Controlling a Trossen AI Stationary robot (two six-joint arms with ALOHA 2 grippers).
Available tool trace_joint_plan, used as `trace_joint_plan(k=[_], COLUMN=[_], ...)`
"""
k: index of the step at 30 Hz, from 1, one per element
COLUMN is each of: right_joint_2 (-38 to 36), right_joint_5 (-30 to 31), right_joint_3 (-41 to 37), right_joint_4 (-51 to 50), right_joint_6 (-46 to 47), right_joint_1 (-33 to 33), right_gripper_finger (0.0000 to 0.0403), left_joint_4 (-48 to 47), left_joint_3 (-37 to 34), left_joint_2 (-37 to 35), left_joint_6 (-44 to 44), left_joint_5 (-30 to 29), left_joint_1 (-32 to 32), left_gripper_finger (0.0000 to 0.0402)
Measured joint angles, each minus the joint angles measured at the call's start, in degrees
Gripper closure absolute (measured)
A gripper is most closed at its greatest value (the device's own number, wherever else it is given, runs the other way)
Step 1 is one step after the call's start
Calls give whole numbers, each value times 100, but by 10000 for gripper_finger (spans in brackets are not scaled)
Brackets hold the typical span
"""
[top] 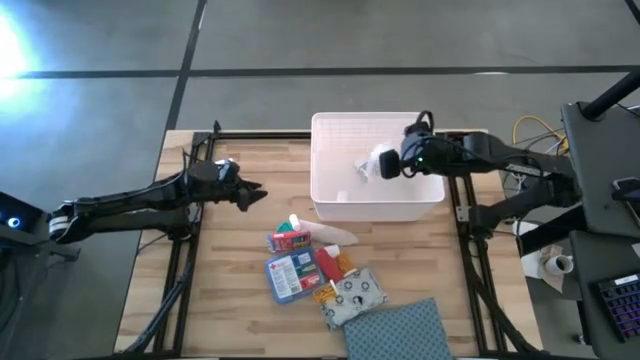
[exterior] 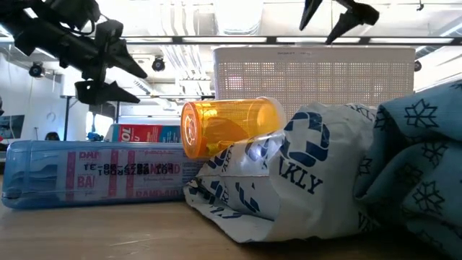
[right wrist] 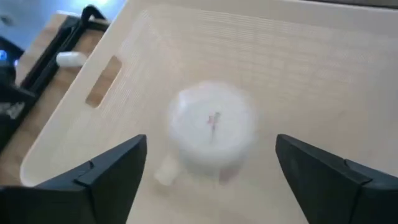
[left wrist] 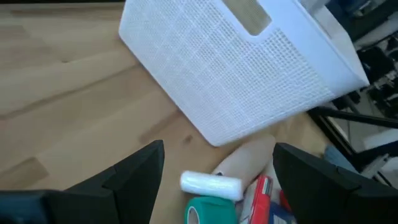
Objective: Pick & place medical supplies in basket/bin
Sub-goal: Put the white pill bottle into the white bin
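- Nearest the low camera lies the white patterned pouch (exterior: 289,180), crumpled on the wood, with an orange pill bottle (exterior: 231,127) on its side resting against its top edge.
- Beside them in that view are the blue flat packet (exterior: 94,173) with red lettering and, at the other side, a fold of the dotted cloth (exterior: 419,159); these fill the foreground and hide most of the table behind.
- Only the high view shows how the supplies are laid out: a cluster in front of the white bin (top: 376,208), with the green-capped tube (top: 296,232) and a pale tube nearest the bin, the blue flat packet (top: 290,276) and red and orange packs (top: 331,265) behind them, then the pouch (top: 358,294) and the cloth (top: 398,332) at the table's edge.
- The right gripper (top: 392,164) hangs over the bin's inside; its wrist view shows both fingers spread wide with nothing between them, and a white pill bottle (right wrist: 212,130), blurred, just below the gap, apart from both fingers. Whether it rests on the bin floor cannot be told.
- A small white object (right wrist: 166,171) lies on the bin floor (right wrist: 298,124) beside that bottle.
- The left gripper (top: 252,194) waits above bare wood beside the bin, fingers wide apart and empty.
- Its wrist view shows the bin's perforated wall and slot handle (left wrist: 250,15) up close, with a white cylinder (left wrist: 211,184) and the green cap (left wrist: 210,210) just short of the bin's corner.
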Motion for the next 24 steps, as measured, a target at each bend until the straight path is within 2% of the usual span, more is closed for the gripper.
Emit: trace_joint_plan(k=[4, 7, 10, 14, 19, 24], right_joint_2=[149, 172, 170, 135, 129, 137], right_joint_5=[0, -2, -20, -131, -149, -149], right_joint_3=[5, 5, 5, 5, 5, 5], right_joint_4=[-14, -13, -34, -63, -71, -71], right_joint_6=[-377, -588, -742, -792, -959, -983], right_joint_1=[-18, -13, -11, -55, -53, -51], right_gripper_finger=[36, 34, 33, 33, 33, 33], left_joint_4=[-274, -1293, -2440, -3853, -5127, -5162], left_joint_3=[69, 596, 1408, 2507, 3278, 3566], left_joint_2=[6, 278, 922, 2154, 3684, 4455], left_joint_6=[167, 584, 1351, 2581, 3421, 4385], left_joint_5=[-223, -842, -1286, -1596, -2035, -2058], left_joint_1=[5, 8, 15, 146, 1217, 2258], left_gripper_finger=[124, 140, 167, 193, 199, 198])
